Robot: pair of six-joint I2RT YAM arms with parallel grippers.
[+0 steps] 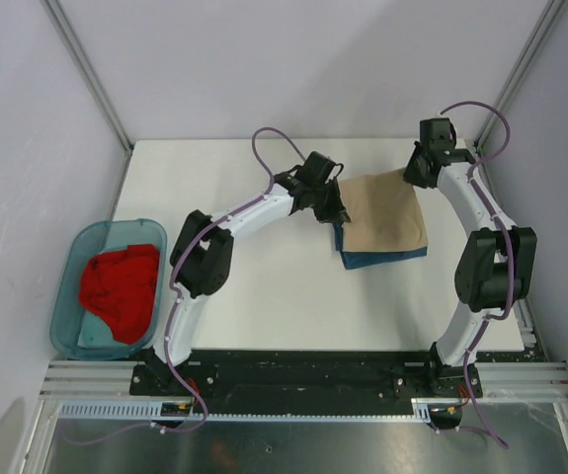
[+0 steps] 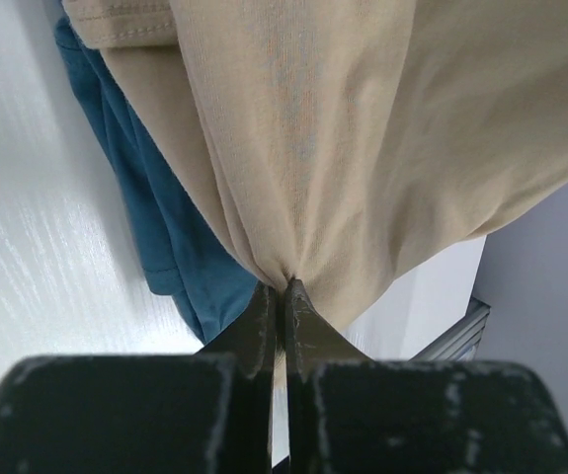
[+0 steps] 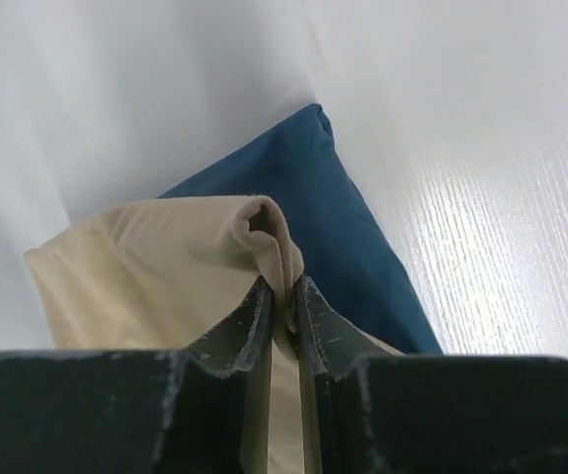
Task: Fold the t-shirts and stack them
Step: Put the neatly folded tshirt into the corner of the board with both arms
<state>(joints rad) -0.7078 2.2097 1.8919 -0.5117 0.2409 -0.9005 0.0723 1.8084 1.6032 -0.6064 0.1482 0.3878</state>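
Tan t-shirt [image 1: 387,212], folded, draped over the teal-blue t-shirt [image 1: 387,259] just right of the middle of the table [image 1: 264,296]. Left claw [image 2: 284,294] is clenched on its edge and right claw [image 3: 282,291] pinches a rolled corner. Step looks like stacking tan on teal. Next move: lower evenly, square the edges, let go. Only the top view shows the red t-shirt [image 1: 121,284] (crumpled, not yet folded) in the bin [image 1: 71,259]. The wrist views show the pinches.

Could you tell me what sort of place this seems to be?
Probably a robotics lab test cell: a white table boxed in by plain panels, a left arm and right arm mounted on an aluminium frame, and a bin holding a red shirt.
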